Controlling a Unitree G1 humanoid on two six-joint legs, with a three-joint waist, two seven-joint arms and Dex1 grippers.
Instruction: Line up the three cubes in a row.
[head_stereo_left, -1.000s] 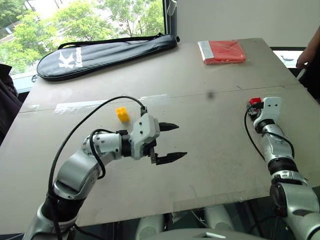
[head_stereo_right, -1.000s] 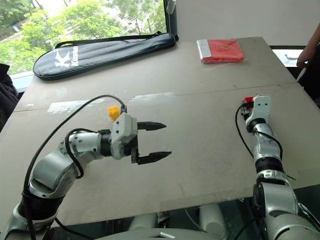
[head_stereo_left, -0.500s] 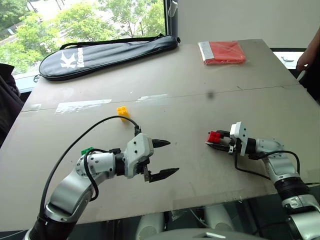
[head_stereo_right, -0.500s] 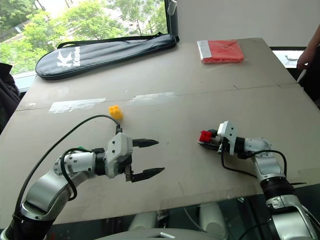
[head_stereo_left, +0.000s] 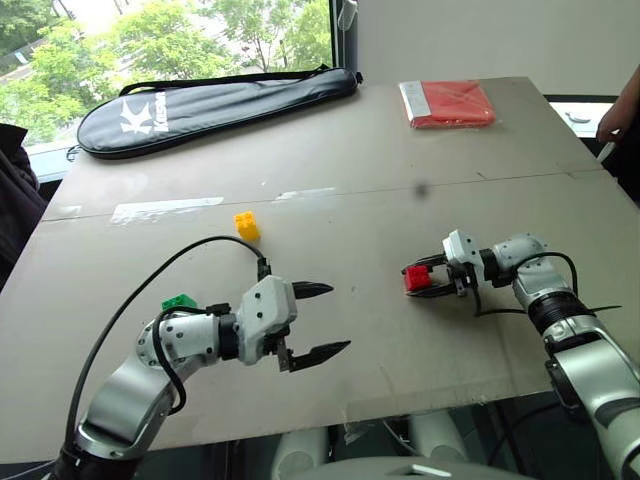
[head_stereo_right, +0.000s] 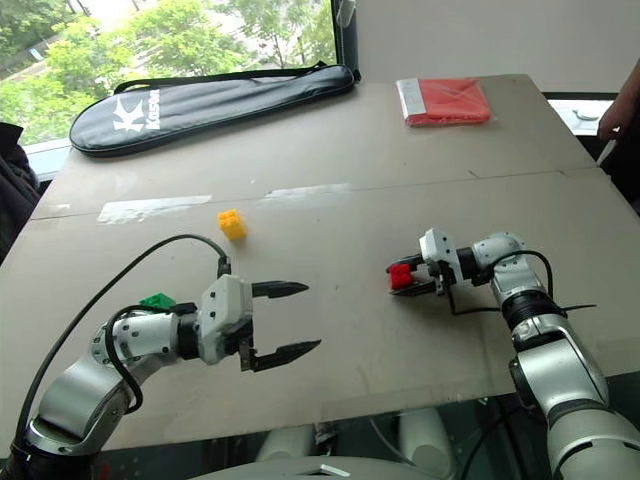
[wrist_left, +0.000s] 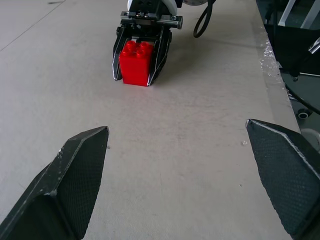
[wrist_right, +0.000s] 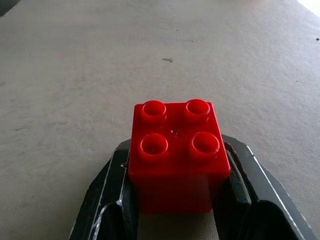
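My right gripper is clamped on the red cube, one finger on each side of it. The cube sits upright between them, studs up. In my right wrist view the red cube has four studs on top and my fingers press against its two flanks. It is low over the table, right of the middle — whether it touches the board I cannot tell. My gripper points across toward my left side.

My left gripper has its jaws spread wide and holds nothing. It hangs over the near part of the table, pointing to my right, straight at the other gripper. In my left wrist view I see my own two fingertips far apart, with bare board between them, and beyond them the red cube pinched in the right gripper.

The yellow cube stands alone on the table, farther out than my left gripper and well apart from the red one. The green cube lies near my left forearm, half hidden behind it, on the near left part of the board. The three cubes are spread out — not in a row.

At the far edge lie a long dark bag on the left and a flat red packet on the right. A person's hand shows at the right edge.
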